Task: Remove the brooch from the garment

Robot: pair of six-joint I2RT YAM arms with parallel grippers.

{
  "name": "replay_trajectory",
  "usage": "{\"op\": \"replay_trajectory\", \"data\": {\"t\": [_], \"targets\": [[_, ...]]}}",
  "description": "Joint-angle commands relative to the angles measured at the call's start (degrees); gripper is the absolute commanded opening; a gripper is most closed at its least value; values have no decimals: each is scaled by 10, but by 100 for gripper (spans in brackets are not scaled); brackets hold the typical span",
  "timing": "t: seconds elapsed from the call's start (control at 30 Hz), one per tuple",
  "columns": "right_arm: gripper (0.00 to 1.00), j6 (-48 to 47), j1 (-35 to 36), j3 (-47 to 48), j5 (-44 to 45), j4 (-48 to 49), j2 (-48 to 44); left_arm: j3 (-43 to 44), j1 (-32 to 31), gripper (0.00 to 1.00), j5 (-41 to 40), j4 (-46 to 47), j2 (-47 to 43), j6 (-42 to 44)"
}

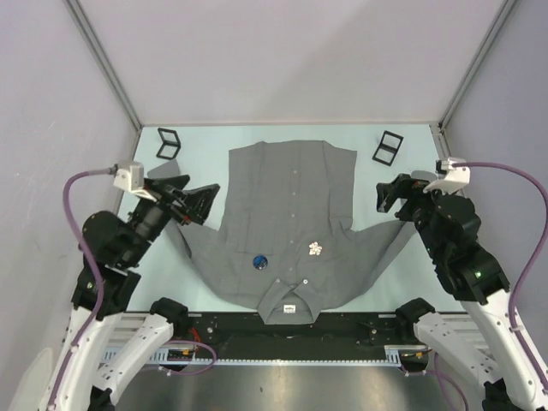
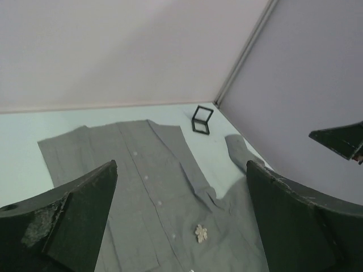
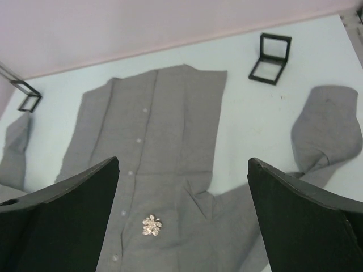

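Observation:
The grey shirt (image 1: 291,197) lies flat, buttoned, its collar and white label toward the near edge. A small silver flower-shaped brooch (image 1: 315,248) is pinned on its chest, right of the button line. It also shows in the left wrist view (image 2: 201,233) and the right wrist view (image 3: 151,225). My left gripper (image 1: 204,204) hovers open and empty over the shirt's left sleeve. My right gripper (image 1: 390,195) hovers open and empty over the right sleeve. Both are well apart from the brooch.
A small round dark-blue item (image 1: 259,261) sits on the shirt left of the button line. Two open black boxes stand at the back, one on the left (image 1: 168,142) and one on the right (image 1: 388,147). Grey walls enclose the table.

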Motion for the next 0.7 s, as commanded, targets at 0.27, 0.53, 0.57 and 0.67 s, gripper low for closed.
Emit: {"op": "replay_trajectory", "data": {"t": [0.27,0.53,0.57,0.67], "targets": [[100,41,-28,-39,-50,-57,40,-128,4,100,120,18,107,-56],[100,103,31,-145,-224,21,88,-215,-112,91,164,198,224,-134],[100,114,53,-158,-239,40,90,-209,-152,89,163,230,246,-136],[100,152,82,-192,-254,78,109,-190,-217,79,146,276,347,-130]]}}
